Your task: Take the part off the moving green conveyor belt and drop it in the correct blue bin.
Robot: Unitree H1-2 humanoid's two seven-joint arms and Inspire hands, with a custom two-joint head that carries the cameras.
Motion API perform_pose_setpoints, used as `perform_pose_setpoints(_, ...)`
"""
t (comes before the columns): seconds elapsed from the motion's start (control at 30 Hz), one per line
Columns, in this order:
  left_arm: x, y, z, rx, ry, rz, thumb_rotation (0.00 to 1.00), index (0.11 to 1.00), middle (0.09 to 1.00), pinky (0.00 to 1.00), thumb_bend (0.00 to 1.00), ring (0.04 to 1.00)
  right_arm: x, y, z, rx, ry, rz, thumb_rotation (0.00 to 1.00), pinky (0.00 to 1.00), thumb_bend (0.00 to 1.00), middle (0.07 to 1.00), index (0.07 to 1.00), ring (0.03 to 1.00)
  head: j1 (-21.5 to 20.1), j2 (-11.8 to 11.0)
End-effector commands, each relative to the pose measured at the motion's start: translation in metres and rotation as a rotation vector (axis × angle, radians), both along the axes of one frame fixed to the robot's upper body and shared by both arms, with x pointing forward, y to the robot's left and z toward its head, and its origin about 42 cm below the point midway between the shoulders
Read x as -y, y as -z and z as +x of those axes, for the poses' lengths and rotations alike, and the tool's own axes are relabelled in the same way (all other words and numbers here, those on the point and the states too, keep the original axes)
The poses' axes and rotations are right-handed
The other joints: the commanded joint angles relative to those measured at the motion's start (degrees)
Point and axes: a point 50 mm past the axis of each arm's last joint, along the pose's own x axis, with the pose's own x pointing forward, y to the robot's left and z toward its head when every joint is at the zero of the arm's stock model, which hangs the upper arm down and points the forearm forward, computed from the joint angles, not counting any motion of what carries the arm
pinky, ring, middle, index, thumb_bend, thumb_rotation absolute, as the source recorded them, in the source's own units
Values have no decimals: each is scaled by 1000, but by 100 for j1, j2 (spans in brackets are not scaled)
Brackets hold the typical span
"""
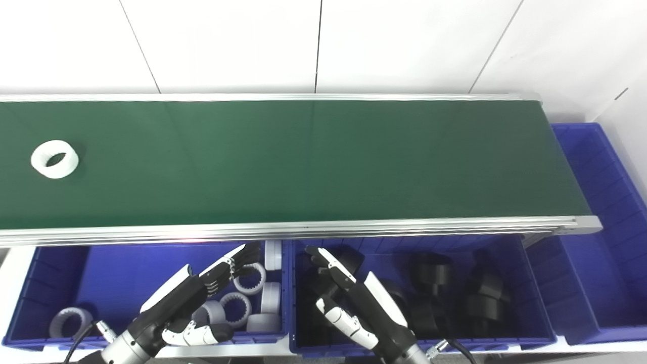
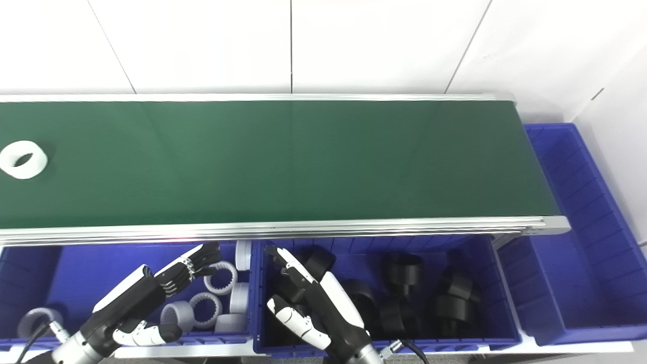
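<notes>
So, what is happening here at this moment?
A humanoid robot waits at a green conveyor belt. One white ring part lies on the belt at the far left, untouched. The left robot hand hovers open over the blue bin of white rings, and the right robot hand hovers open over the blue bin of black rings. Neither hand holds anything. A third blue bin stands at the belt's right end.

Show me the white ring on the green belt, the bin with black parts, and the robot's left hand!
white plastic ring (image 1: 54,159), left eye view, on its rim.
blue bin of black parts (image 1: 537,298), left eye view, right wall.
left hand (image 1: 194,293), left eye view, back of hand.
</notes>
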Motion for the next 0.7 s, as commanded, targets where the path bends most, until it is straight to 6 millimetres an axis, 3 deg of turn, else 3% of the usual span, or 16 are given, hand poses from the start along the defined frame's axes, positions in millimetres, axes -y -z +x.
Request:
perform_pose_setpoints(0.0, 0, -8, 1, 46, 6, 1, 631, 970, 981, 910, 496, 959, -1, -13, -1, 75, -5, 46, 996, 877, 438, 972, 954, 937, 27, 8)
perform_pose_setpoints(0.67, 1, -9, 4, 46, 10, -6, 628, 969, 983, 916, 508, 962, -1, -16, 2, 80, -6, 44, 999, 880, 435, 971, 955, 937, -17, 36)
